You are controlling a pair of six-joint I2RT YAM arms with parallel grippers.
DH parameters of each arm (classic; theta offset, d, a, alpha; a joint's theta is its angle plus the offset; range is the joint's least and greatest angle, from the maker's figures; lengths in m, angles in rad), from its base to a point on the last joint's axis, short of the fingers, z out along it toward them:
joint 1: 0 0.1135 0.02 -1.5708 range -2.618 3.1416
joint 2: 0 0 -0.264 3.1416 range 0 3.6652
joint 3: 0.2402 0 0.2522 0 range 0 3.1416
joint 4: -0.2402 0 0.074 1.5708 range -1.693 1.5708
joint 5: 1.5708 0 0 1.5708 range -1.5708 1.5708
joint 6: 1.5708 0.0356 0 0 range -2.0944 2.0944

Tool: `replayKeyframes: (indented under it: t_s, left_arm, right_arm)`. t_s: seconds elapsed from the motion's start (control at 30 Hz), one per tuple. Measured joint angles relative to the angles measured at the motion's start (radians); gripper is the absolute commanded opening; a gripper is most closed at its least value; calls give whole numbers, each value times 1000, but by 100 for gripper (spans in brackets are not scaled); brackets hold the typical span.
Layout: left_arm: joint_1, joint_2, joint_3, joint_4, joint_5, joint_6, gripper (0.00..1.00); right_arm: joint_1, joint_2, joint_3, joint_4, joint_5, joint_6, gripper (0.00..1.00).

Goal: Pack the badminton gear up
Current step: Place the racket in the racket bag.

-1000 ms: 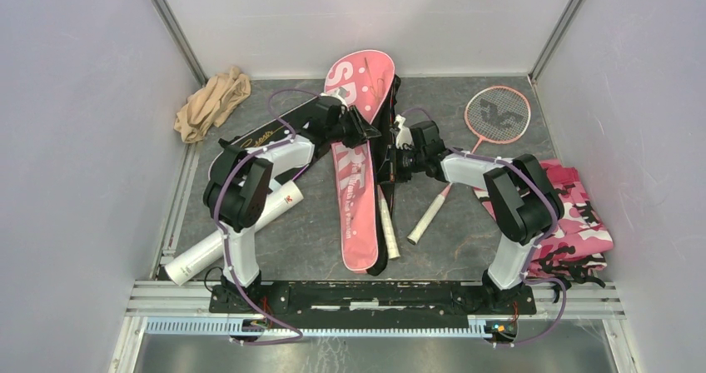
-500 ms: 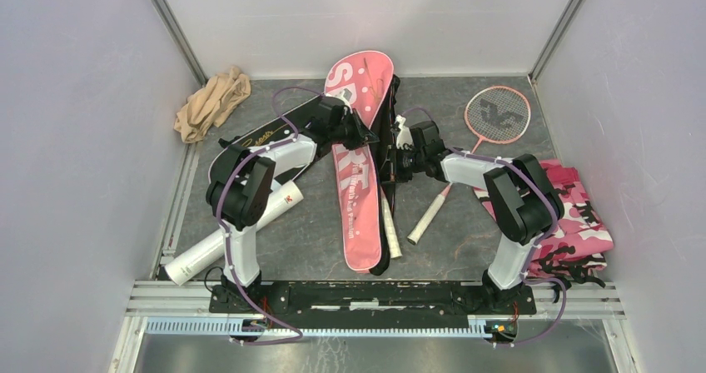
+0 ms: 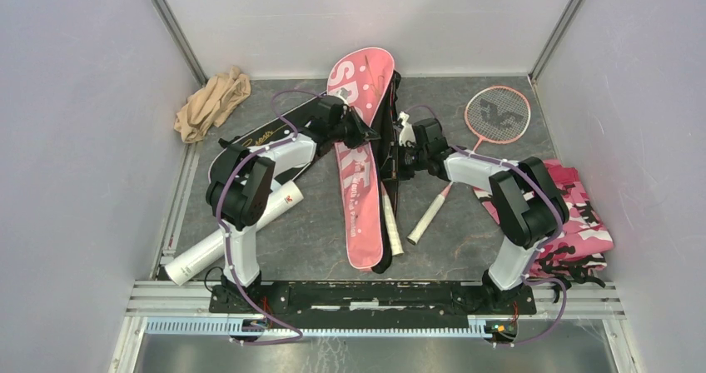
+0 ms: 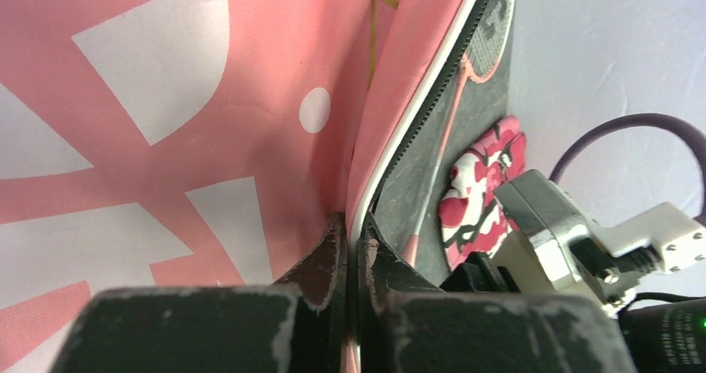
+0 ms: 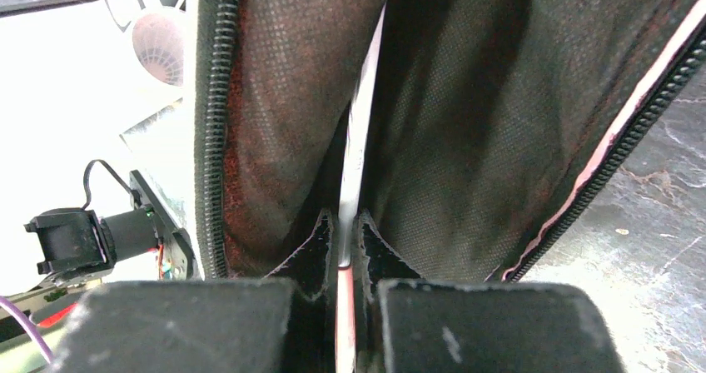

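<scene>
The left jaws, partly open a second ago, have pinched shut on the white-piped edge of the pink bag [image 3: 360,198], which lies lengthwise at mid-bench [image 3: 466,240]. The right jaws are clamped tight on the shaft of the racket in the bag, just alongside. A pink racket [image 3: 497,113] lies loose to the right, and a white handle [image 3: 390,227] pokes from the bag's near end.
</scene>
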Motion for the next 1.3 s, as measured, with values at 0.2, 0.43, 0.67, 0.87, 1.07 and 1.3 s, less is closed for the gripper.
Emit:
replayKeyframes:
  t_s: [0.2, 0.43, 0.67, 0.87, 1.07, 1.3]
  left_arm:
    - [3, 0, -1, 42, 21, -87, 2]
    - [9, 0, -10, 89, 47, -159, 2]
    - [29, 0, -17, 122, 87, -188, 2]
    - [43, 0, -28, 134, 132, -202, 2]
    - [59, 0, -35, 134, 171, -203, 2]
    - [72, 0, -36, 132, 175, -196, 2]
  right_arm:
    - [0, 1, 0, 10, 3, 10, 0]
    - [23, 39, 33, 13, 7, 15, 4]
    - [29, 60, 53, 19, -11, -22, 23]
    - [29, 70, 76, 53, -71, -82, 39]
    - [23, 81, 112, 10, -109, -190, 55]
    - [-23, 48, 180, -165, -95, -388, 75]
